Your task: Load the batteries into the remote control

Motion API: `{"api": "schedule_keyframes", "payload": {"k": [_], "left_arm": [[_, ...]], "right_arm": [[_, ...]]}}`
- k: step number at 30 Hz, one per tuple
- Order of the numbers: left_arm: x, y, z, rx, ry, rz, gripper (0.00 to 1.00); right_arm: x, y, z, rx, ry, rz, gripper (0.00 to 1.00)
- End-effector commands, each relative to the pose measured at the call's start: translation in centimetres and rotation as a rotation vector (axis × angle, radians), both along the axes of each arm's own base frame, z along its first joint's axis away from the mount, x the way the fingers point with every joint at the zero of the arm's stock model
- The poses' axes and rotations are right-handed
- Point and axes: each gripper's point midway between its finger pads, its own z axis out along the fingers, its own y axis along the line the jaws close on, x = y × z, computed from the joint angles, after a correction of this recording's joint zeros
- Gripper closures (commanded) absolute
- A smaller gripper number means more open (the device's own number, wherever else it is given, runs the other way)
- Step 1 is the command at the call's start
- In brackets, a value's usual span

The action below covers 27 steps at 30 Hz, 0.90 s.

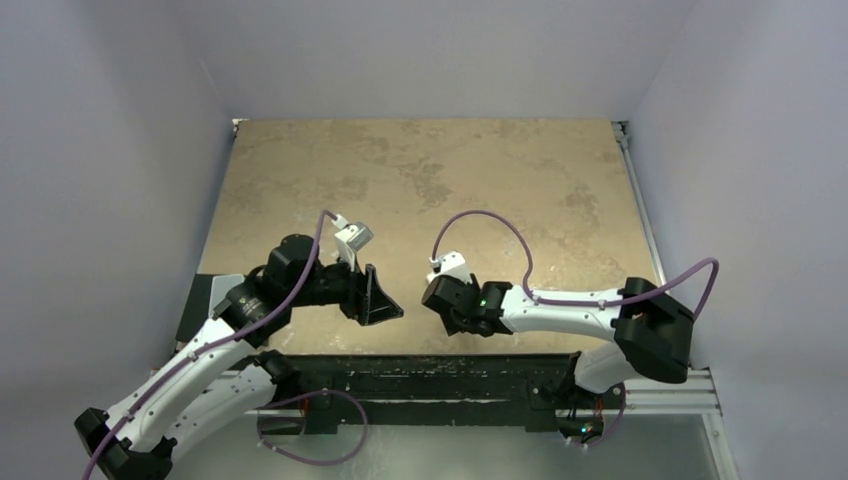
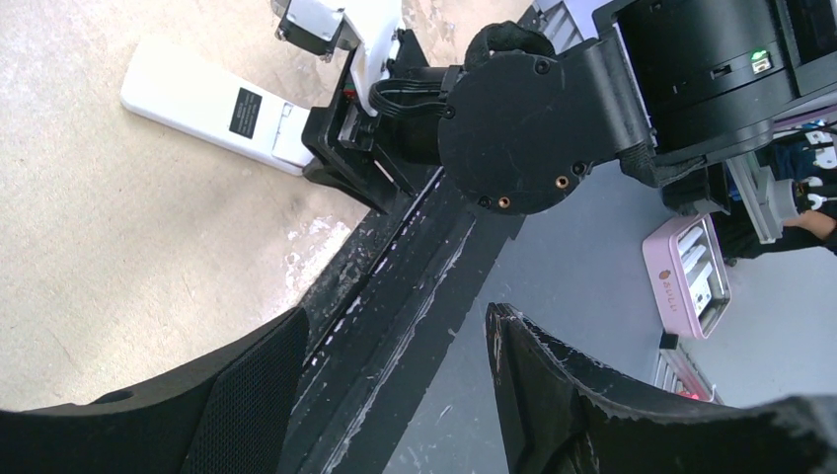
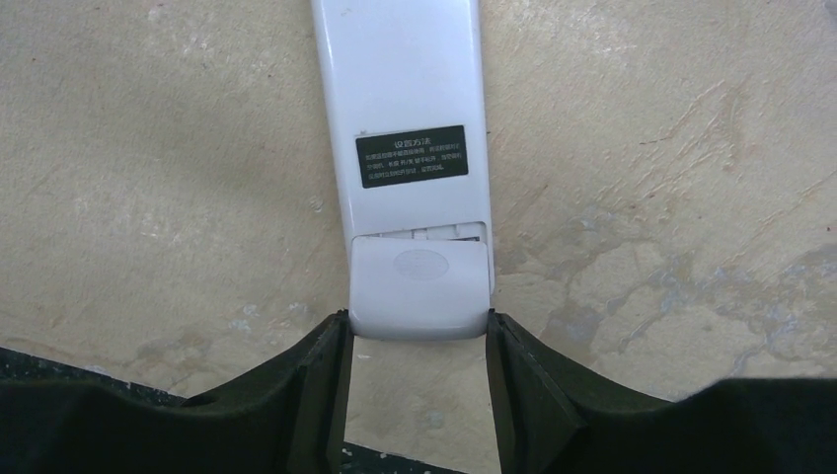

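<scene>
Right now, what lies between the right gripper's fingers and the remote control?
Nothing: in the right wrist view the right gripper has its fingertips flush against both sides of the remote control's battery cover, no gap showing.

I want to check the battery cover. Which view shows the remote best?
The right wrist view: the remote lies back up, label and battery cover plain. The left wrist view shows it smaller, one end hidden by the right gripper. The top view does not show it.
</scene>
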Motion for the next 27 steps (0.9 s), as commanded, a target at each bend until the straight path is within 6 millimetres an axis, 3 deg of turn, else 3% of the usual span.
{"api": "schedule_keyframes", "payload": {"k": [1, 8, 16, 27], "left_arm": [[0.3, -0.4, 0.6, -0.020, -0.040, -0.019, 0.34], [0.9, -0.5, -0.1, 0.000, -0.014, 0.003, 0.34], [3.8, -1.2, -2.7, 0.067, 0.052, 0.107, 0.34], [8.1, -2.2, -4.0, 0.171, 0.061, 0.198, 0.34]], "right_arm": [[0.8, 0.0, 2.5, 0.017, -0.037, -0.006, 0.66], [0.2, -0.5, 3.7, 0.026, -0.032, 0.032, 0.67], [-0.1, 1.0, 5.2, 0.111, -0.038, 0.114, 0.67], [-0.2, 0.2, 4.0, 0.005, 0.006, 0.096, 0.66]]}}
